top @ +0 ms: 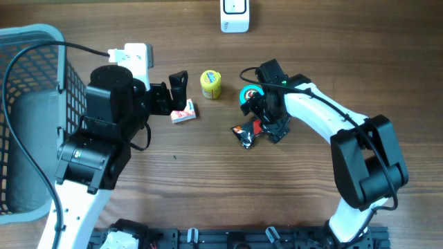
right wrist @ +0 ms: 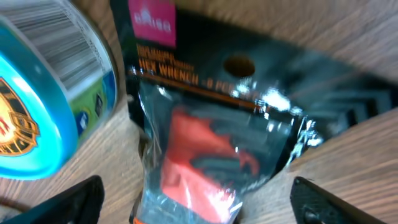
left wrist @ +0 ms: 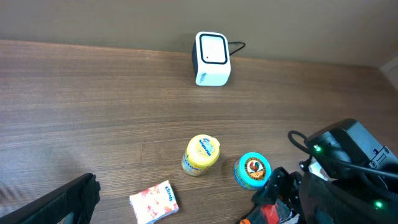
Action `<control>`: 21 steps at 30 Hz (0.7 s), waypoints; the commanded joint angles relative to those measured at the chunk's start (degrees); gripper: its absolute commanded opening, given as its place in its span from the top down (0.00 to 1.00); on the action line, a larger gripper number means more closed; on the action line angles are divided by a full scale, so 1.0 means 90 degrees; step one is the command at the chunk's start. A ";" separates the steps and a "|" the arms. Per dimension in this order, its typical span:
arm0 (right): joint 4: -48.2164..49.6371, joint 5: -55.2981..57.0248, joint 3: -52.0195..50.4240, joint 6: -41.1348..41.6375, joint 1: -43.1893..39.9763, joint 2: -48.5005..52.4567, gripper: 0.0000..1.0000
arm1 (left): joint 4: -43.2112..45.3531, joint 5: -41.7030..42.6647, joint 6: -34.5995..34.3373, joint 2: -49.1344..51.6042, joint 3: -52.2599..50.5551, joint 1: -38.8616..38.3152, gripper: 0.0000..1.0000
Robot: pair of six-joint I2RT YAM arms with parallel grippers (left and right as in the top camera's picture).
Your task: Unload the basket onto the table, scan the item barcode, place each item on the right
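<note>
On the table (top: 208, 173), just beside the blue tin (left wrist: 252, 171), the hex wrench packet (right wrist: 205, 143) lies flat between the wide-apart jaws of the right gripper (top: 257, 128). I judge the gripper is lined up to lift it toward the barcode scanner (top: 234, 15). The left gripper (top: 173, 93) hangs released, holding nothing.

Printed in orange across the black blister pack (right wrist: 205, 118): "HEX WRENCH - 9 P", remainder of the line blurred. Above, on its pink tag (right wrist: 152, 23), white brand lettering, too smeared to read. Along the blue tin (right wrist: 43, 112) side, barcode stripes (right wrist: 59, 34), digits illegible.
</note>
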 commanded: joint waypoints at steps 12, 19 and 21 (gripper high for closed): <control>-0.0177 0.0488 0.0080 -0.0238 0.0172 0.0097 0.05 | -0.0097 -0.0087 0.0102 -0.0097 0.0136 0.0041 0.00; -0.0092 0.0721 0.0080 -0.0010 0.0301 0.0141 0.04 | -0.0143 -0.0087 0.0102 -0.0197 0.0136 0.0041 0.00; -0.0097 0.0816 0.0080 0.0012 0.0299 0.0141 0.07 | -0.0155 -0.0087 0.0104 -0.0277 0.0136 0.0041 0.00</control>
